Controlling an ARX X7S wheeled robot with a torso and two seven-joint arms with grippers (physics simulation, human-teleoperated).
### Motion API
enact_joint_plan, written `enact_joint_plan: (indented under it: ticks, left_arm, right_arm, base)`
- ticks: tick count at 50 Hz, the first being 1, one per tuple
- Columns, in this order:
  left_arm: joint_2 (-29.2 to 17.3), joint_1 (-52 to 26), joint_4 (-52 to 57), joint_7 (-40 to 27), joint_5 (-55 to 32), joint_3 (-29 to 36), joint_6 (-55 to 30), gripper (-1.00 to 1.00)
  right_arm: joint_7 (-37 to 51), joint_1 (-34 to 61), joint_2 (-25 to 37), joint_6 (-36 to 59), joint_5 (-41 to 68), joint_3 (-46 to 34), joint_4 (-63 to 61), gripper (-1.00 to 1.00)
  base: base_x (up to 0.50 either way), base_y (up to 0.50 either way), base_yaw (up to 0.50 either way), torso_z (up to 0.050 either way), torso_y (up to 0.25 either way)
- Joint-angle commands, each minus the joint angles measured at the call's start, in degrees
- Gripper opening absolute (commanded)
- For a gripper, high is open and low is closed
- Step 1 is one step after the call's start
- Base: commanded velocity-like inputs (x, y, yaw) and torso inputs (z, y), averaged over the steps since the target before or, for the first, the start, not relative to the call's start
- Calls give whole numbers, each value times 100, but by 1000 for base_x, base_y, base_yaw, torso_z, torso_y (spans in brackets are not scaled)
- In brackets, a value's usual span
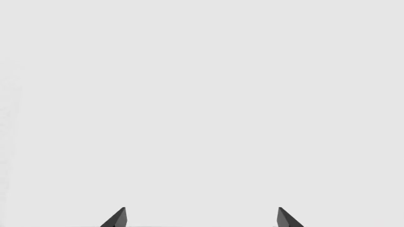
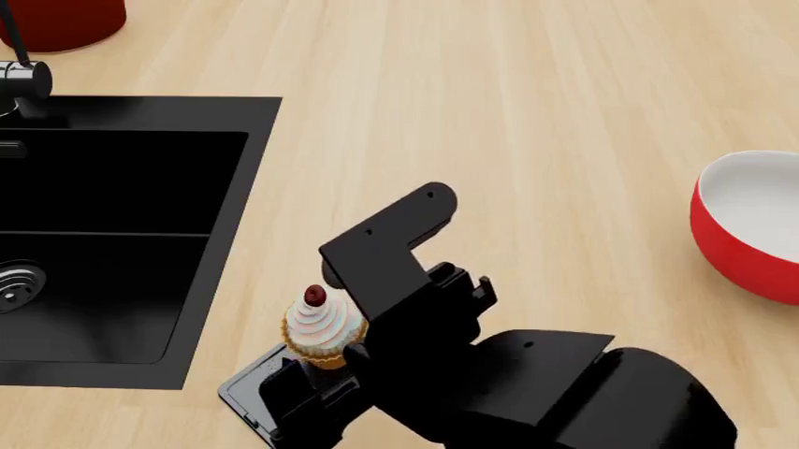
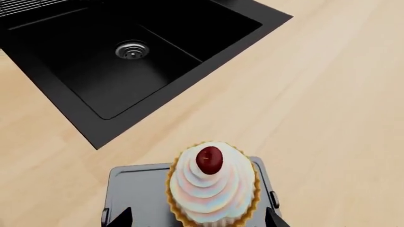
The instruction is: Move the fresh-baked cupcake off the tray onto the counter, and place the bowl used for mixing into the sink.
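One cupcake, one tray, one bowl.

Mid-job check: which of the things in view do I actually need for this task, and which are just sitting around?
Needed:
cupcake, sitting on the tray
counter, where it goes
bowl, at the right
sink, at the left
right gripper, open around the cupcake

Just there:
red pot at the far left corner
faucet

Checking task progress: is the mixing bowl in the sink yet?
No. The bowl sits upright on the counter, far right of the sink.
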Motion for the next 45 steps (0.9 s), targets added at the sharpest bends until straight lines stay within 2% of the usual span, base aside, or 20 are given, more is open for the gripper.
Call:
enact_joint_plan:
  ticks: [1, 32, 45]
  left_arm:
    - [-17, -6, 2, -34, -12, 17, -2, 100]
    - [-45, 4, 31, -77, -105, 14, 34, 100]
    - [-55, 12, 32, -100, -138, 11, 54, 100]
  right_arm:
    - [-283, -57, -71, -247, -248, -273, 363, 100]
    - [-539, 26, -172, -617, -511, -438, 877, 100]
    - [-472, 79, -141, -563, -468, -446, 705, 100]
  base:
    - [0, 0, 0, 0, 0]
    - [0, 0, 0, 0, 0]
    - [0, 0, 0, 0, 0]
